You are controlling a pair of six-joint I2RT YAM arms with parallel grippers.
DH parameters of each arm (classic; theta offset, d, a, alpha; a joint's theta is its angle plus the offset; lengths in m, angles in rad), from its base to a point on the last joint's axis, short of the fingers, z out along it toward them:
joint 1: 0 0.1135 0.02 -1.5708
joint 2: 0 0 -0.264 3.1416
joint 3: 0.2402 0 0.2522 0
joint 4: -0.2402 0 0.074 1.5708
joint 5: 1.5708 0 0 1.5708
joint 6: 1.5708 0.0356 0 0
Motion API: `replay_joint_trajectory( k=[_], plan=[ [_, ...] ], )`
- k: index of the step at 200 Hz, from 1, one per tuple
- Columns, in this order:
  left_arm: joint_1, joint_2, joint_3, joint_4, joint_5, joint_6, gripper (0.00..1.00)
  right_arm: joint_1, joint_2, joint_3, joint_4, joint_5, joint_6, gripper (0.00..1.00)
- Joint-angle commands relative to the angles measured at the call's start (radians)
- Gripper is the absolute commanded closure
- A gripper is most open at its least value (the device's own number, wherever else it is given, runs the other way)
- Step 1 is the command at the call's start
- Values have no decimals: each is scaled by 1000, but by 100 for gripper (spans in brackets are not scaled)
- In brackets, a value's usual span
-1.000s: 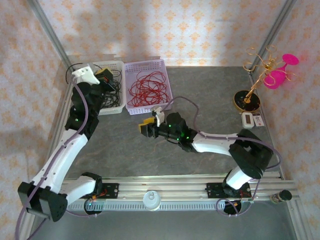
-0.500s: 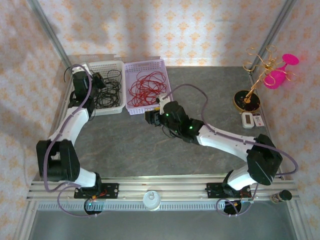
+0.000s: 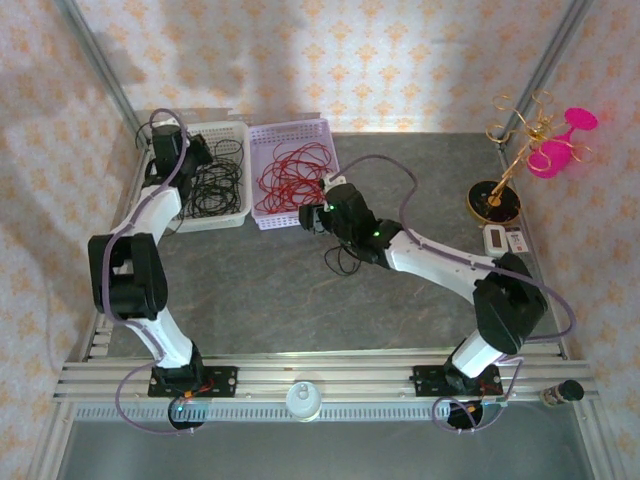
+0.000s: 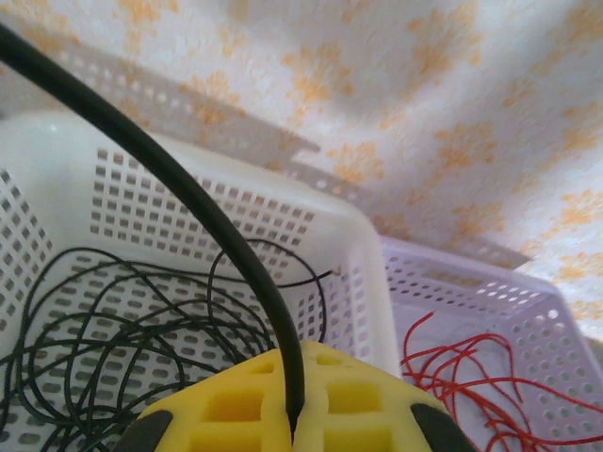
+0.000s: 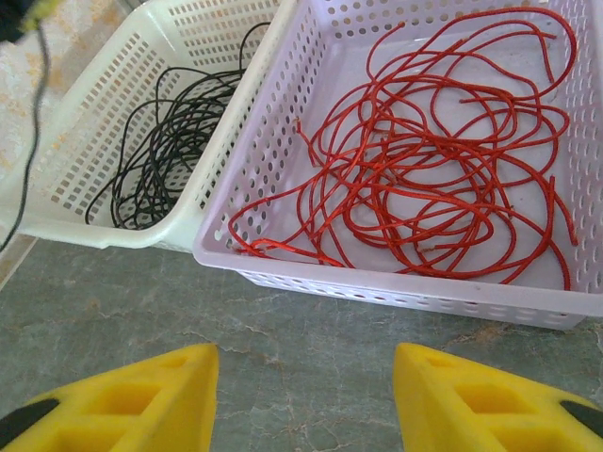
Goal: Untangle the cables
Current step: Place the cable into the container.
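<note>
My left end effector: clamped on a thin black cable over the white perforated plastic basket. My right end effector: parted, empty. Likely step: depositing it; next, release.

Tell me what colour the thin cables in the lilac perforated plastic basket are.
The thin looping cables are red, clearest in the right wrist view.

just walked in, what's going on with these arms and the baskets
Two robot arms are untangling cables. The left hand is shut on a black cable, held up by the white basket, where the other black cables lie. The right hand is open and empty, over the table just in front of the lilac basket holding the red cables.
</note>
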Motion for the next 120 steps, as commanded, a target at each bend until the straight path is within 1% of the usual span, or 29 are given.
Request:
replay_joint_trajectory(
  k=[1, 32, 48, 58, 72, 85, 120],
  plan=[
    [19, -146, -14, -38, -29, 27, 100, 1, 1, 21, -4, 5, 8, 49],
    [32, -279, 2, -116, 18, 71, 100, 2, 9, 7, 18, -8, 21, 49],
    [31, -308, 45, -143, 38, 83, 100, 2, 20, 14, 20, -8, 26, 49],
    [32, -307, 66, -128, 37, 94, 100, 2, 25, 19, 26, -13, 30, 49],
    [31, -276, 79, -56, 18, 94, 100, 2, 36, 29, 27, -29, 28, 49],
    [32, -222, 81, 33, 40, 75, 100, 2, 51, 50, 16, -40, 20, 49],
    [30, -39, 150, 117, 66, 11, 100, 2, 78, 99, -22, -66, 5, 49]
  ],
)
